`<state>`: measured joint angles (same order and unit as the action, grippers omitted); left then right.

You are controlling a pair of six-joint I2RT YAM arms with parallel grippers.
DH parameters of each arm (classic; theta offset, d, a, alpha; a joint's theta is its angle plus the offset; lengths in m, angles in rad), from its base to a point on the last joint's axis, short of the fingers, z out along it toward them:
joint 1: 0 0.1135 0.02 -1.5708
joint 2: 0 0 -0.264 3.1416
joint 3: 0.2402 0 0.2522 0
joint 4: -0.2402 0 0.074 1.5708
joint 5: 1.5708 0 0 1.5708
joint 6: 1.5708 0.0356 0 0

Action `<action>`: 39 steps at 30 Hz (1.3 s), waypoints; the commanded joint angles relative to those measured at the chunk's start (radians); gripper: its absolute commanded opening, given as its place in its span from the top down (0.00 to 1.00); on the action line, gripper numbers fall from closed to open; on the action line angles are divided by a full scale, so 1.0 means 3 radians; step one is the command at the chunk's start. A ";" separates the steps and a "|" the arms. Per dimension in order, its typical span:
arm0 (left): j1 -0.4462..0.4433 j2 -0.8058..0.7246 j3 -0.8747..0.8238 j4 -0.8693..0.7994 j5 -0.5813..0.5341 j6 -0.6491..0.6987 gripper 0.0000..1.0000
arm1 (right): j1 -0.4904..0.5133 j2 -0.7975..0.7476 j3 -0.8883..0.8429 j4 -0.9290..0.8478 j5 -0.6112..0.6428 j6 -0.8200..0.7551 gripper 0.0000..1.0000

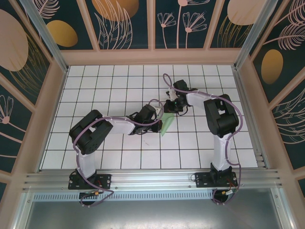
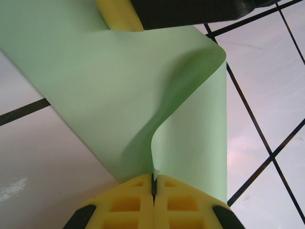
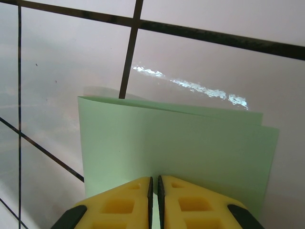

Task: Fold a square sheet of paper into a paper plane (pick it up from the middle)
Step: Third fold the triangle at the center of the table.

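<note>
had both hands over the middle of the gridded white desk [image 1: 95,90], seen from above: the left hand [image 1: 158,118] on the left, the right hand [image 1: 170,108] just beyond it and slightly to the right. held the pale green sheet of paper [image 1: 166,126] in the left hand, hanging toward the near side. could not tell from there whether it touched the desk.

in the left wrist view, had the yellow fingers [image 2: 128,200] of the left hand [image 2: 153,183] pressed together on the near edge of the sheet [image 2: 109,90], with that edge running straight into the slit between them. had the paper bent over itself in a soft curl, not a sharp crease, one flap rising and rolling to the right. touched the far edge at the top of that view with a yellow finger [image 2: 119,14] of the other hand.

in the right wrist view, had the right hand [image 3: 154,183] shut to a thin slit, over the sheet [image 3: 176,143] but not pinching it. lay doubled there in two layers, with the top layer's far edge a little short of the lower one's. showed black grid lines [image 3: 131,52] and a streak of glare [image 3: 190,86] on the desk [image 3: 214,62] behind.
</note>
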<state>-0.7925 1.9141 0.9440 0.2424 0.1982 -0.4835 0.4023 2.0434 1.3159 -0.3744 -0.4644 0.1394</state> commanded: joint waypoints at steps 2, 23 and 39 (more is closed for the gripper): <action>0.0014 0.0080 -0.0027 -0.0062 -0.0058 0.0035 0.96 | 0.0053 0.0070 0.0005 -0.0087 -0.0039 0.0041 0.83; 0.0014 0.0093 -0.0016 -0.0119 -0.0059 0.0083 0.96 | -0.0140 -0.1227 -0.0906 0.0564 -0.0260 0.0771 0.81; 0.0015 0.0130 0.0075 -0.0209 -0.0042 0.0170 0.97 | -0.0032 -0.1512 -0.1898 0.1458 -0.0640 0.1520 0.93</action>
<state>-0.7925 1.9202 0.9535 0.2359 0.1986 -0.4603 0.3882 1.5902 0.7471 -0.0322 -0.6308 0.5407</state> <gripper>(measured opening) 0.067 0.075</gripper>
